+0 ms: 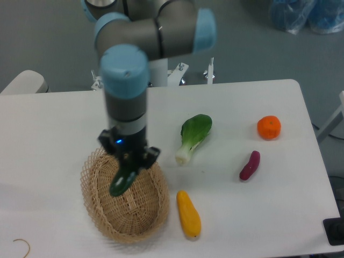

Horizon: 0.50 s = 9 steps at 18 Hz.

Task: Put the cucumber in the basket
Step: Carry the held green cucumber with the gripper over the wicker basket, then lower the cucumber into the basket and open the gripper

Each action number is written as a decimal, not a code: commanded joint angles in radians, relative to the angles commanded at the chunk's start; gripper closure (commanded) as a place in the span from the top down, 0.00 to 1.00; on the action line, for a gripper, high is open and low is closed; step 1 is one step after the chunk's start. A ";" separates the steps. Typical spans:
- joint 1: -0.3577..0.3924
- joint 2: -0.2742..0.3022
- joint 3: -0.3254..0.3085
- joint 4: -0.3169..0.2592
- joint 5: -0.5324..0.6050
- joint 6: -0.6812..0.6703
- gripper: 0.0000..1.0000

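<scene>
- One cucumber (121, 180) is hanging tilted over the basket (156, 217), the gripper (129, 164) jaws clamping its upper end.
- Delivery step is looking nearly done; the cucumber is hovering above the weave.
- Next move is calling for a short descent, then opening the jaws.

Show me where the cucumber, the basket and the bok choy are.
cucumber (122, 180): fixed camera, glossy lower body.
basket (141, 229): fixed camera, near woven rim.
bok choy (196, 129): fixed camera, green leaf.
</scene>
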 joint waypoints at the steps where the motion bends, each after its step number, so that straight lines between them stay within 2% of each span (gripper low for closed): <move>1: -0.011 -0.008 -0.012 0.041 0.015 -0.044 0.19; 4: -0.015 -0.031 -0.055 0.127 0.055 -0.164 0.19; 9: -0.031 -0.057 -0.130 0.224 0.123 -0.177 0.19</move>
